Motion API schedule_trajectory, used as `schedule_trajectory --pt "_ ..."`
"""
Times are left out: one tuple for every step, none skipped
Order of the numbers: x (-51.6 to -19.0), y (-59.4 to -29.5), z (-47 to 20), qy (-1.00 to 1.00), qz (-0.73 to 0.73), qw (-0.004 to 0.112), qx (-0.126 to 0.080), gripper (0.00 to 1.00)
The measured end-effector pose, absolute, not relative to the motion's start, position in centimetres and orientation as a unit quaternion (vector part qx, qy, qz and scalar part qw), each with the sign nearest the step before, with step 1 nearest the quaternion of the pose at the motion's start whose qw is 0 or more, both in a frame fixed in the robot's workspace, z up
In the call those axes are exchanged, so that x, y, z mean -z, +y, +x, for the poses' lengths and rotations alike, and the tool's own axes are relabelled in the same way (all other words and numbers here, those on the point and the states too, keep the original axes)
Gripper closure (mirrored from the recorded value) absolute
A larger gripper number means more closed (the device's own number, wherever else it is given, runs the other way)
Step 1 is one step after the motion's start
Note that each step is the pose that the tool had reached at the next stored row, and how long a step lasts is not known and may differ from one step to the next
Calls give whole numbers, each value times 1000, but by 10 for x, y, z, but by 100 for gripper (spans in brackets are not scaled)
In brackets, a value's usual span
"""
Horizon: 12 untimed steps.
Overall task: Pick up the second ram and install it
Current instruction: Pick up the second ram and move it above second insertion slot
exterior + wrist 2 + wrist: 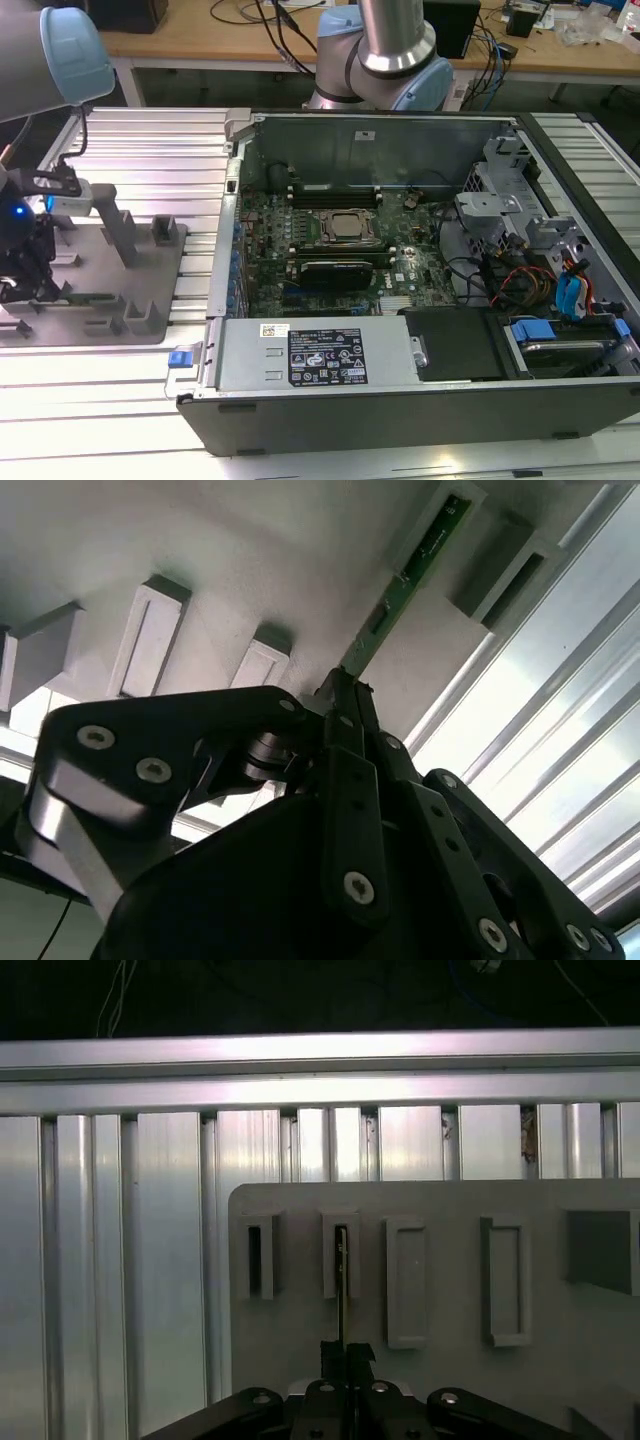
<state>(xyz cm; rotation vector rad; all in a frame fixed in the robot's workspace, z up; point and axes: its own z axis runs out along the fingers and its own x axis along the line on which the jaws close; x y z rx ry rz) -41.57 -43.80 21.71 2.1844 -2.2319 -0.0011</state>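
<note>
**Colleague:** Where's the second ram right now?

**Me:** I see the second ram (408, 570) as a thin green stick. Its far end sits in a raised pocket (328, 1260) of the grey holder plate (100, 330), and its near end is between my fingertips. In the first wrist view it's edge-on, a thin line running from that pocket to the end effector (345, 1348).

**Colleague:** And the end effector itself?

**Me:** Narrow. The fingers are pinched onto the stick's near end, so I'm holding it. It's not yet lifted out of the pocket.

**Colleague:** Where does that put you overall?

**Me:** At the lower left of the exterior view, over the plate, which lies on the ribbed aluminium tabletop (150, 150). The open computer case (400, 420) sits just beside the plate, across the middle and right of the frame. Inside it I can see the motherboard (300, 215), with the CPU socket (347, 228) near its centre and long black slots (335, 192) right next to the socket.
</note>
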Motion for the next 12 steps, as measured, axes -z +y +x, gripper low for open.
schedule_trajectory --pt "-223 -438 -416 -715 699 9 0 91" --pt "-226 -438 -416 -715 699 9 0 91" --pt "-231 -438 -416 -715 699 9 0 91" --pt "-235 -438 -416 -715 699 9 0 91" --pt "-242 -438 -416 -714 700 8 -1 91" --pt "-245 -438 -416 -714 700 8 -1 91" --pt "-249 -438 -416 -714 700 8 -1 91" --pt "-255 -438 -416 -714 700 8 -1 91" --pt "-259 -438 -416 -714 700 7 -2 91" --pt "-264 -438 -416 -714 700 7 -2 91" --pt "-270 -438 -416 -714 700 7 -2 91" --pt "-274 -438 -416 -714 700 6 -3 91"
